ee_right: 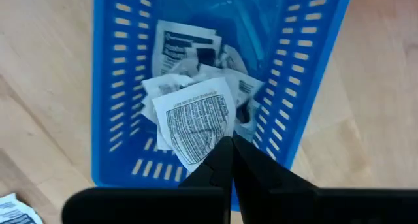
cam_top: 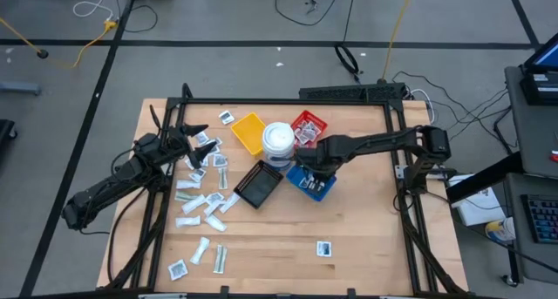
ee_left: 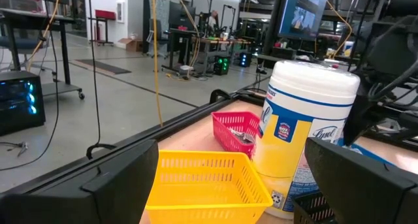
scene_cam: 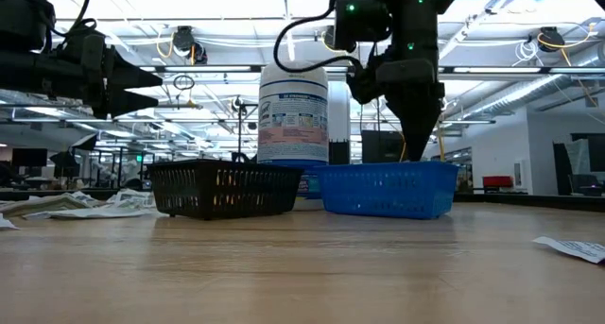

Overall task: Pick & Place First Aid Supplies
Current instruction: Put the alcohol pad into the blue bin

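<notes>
One printed white packet (ee_right: 196, 125) is pinched by its corner in the right end effector (ee_right: 230, 160), fingers clenched on it, right above the blue tray (ee_right: 108, 87). More packets (ee_right: 186, 48) lie crumpled inside that tray. From overhead, the blue tray (cam_top: 324, 188) sits just beside the black tray (cam_top: 258, 186), with the white tub (cam_top: 278, 142) between the yellow tray (cam_top: 248, 132) and the red tray (cam_top: 311, 125). Over on the left, loose packets (cam_top: 202, 201) are scattered across the worktop (cam_top: 366, 238), and a lone packet (cam_top: 323, 247) lies well apart near the front. The left end effector (cam_top: 199, 145) hangs above that scatter, fingers spread wide, holding nothing.
</notes>
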Robot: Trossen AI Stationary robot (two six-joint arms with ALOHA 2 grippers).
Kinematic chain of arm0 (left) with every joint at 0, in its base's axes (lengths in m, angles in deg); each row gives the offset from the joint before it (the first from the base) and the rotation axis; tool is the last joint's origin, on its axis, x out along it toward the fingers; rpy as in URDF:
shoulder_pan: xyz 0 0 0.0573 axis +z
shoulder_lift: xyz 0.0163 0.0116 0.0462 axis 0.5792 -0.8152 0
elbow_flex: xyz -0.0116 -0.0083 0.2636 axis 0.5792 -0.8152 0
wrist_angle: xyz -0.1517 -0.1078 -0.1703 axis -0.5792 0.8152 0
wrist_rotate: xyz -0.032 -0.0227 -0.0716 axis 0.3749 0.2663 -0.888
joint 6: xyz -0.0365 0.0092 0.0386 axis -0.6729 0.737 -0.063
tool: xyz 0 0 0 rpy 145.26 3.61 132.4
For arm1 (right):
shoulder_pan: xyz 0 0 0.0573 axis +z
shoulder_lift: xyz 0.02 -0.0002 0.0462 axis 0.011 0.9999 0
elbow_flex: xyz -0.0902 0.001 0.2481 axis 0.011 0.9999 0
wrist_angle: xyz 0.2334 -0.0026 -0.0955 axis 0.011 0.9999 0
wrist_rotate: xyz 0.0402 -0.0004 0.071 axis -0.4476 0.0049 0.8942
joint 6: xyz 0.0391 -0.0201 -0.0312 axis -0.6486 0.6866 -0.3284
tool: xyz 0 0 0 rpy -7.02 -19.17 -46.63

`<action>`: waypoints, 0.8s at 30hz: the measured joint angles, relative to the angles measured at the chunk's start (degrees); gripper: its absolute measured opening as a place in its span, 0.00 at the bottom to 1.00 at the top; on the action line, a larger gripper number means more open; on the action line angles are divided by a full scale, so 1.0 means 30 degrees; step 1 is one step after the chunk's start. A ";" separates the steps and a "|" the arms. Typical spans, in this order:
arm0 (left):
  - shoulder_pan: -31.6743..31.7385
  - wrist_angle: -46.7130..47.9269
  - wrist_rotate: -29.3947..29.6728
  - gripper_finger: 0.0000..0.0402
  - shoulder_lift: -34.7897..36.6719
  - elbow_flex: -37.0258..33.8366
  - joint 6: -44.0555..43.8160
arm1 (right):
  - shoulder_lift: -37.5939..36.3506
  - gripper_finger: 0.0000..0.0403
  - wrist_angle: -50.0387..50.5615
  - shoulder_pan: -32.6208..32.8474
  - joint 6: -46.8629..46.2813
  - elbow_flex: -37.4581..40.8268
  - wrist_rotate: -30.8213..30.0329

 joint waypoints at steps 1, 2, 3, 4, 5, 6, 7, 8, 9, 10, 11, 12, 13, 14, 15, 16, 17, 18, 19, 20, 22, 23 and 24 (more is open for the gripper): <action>-0.0002 0.0000 0.0001 0.98 -0.0002 0.0000 0.0000 | -0.0010 0.00 -0.0130 0.0041 -0.0004 0.0000 -0.0001; -0.0002 0.0000 -0.0004 0.98 0.0004 0.0000 0.0000 | -0.0014 0.01 -0.0214 0.0044 -0.0015 0.0000 -0.0007; -0.0004 0.0000 0.0001 0.98 -0.0003 0.0000 0.0000 | -0.0042 0.02 -0.0249 0.0044 -0.0036 0.0000 0.0000; -0.0003 0.0000 0.0001 0.98 -0.0003 0.0000 0.0000 | -0.0106 0.03 -0.0249 0.0037 -0.0054 0.0007 -0.0003; -0.0002 0.0000 0.0001 0.98 0.0002 0.0000 0.0000 | -0.0147 0.06 -0.0249 0.0037 -0.0072 0.0007 -0.0001; 0.0000 0.0000 0.0000 0.98 -0.0001 0.0000 0.0000 | -0.0180 0.08 -0.0224 0.0037 -0.0119 0.0001 0.0000; -0.0001 0.0000 -0.0005 0.98 0.0004 0.0000 0.0000 | -0.0181 0.12 -0.0159 0.0037 -0.0131 0.0000 0.0000; -0.0001 0.0000 0.0001 0.98 -0.0003 -0.0007 0.0000 | -0.0161 0.16 -0.0067 0.0037 -0.0091 0.0004 0.0000; 0.0000 0.0000 -0.0001 0.98 -0.0002 -0.0001 0.0000 | -0.0134 0.20 0.0007 0.0037 -0.0042 0.0007 0.0000; -0.0003 0.0000 0.0000 0.98 0.0001 0.0000 0.0000 | -0.0133 0.25 0.0066 0.0037 -0.0029 0.0007 0.0000; -0.0003 0.0000 -0.0006 0.98 -0.0001 -0.0002 0.0000 | -0.0148 0.29 0.0151 0.0037 -0.0049 0.0007 0.0005; 0.0000 0.0000 -0.0001 0.98 -0.0001 0.0000 0.0000 | -0.0202 0.34 0.0297 0.0039 -0.0222 0.0007 0.0039; 0.0000 0.0000 -0.0002 0.98 0.0003 -0.0001 0.0000 | -0.0358 0.38 0.0540 0.0096 -0.0590 0.0007 0.0179; -0.0007 0.0000 -0.0006 0.98 -0.0003 -0.0007 0.0000 | -0.0531 0.42 0.0764 0.0161 -0.1058 0.0007 0.0441; 0.0000 0.0000 0.0001 0.98 -0.0003 0.0000 0.0000 | -0.0732 0.45 0.0908 0.0247 -0.1654 0.0007 0.0517; 0.0000 0.0000 0.0001 0.98 0.0001 -0.0004 0.0000 | -0.0942 0.48 0.0968 0.0374 -0.2433 0.0007 0.0502; -0.0003 0.0000 -0.0002 0.98 -0.0003 -0.0004 0.0000 | -0.1121 0.50 0.1066 0.0506 -0.3312 0.0007 0.0461; -0.0007 0.0000 -0.0005 0.98 0.0004 -0.0007 0.0000 | -0.1273 0.51 0.1180 0.0641 -0.4085 0.0007 0.0464; -0.0001 0.0000 0.0000 0.98 -0.0003 -0.0007 0.0000 | -0.1448 0.52 0.1270 0.0768 -0.4763 0.0015 0.0466; 0.0000 0.0000 -0.0002 0.98 0.0003 0.0000 0.0000 | -0.1657 0.52 0.1309 0.0905 -0.5260 0.0015 0.0466; -0.0002 0.0000 0.0001 0.98 -0.0003 -0.0005 0.0000 | -0.2134 0.52 0.1454 0.1192 -0.5836 0.0010 0.0462; -0.0005 0.0000 0.0001 0.98 -0.0001 -0.0002 0.0000 | -0.2386 0.52 0.1580 0.1374 -0.6057 0.0011 0.0458; -0.0007 0.0000 -0.0002 0.98 0.0001 -0.0002 0.0000 | -0.2579 0.52 0.1674 0.1574 -0.6267 0.0015 0.0414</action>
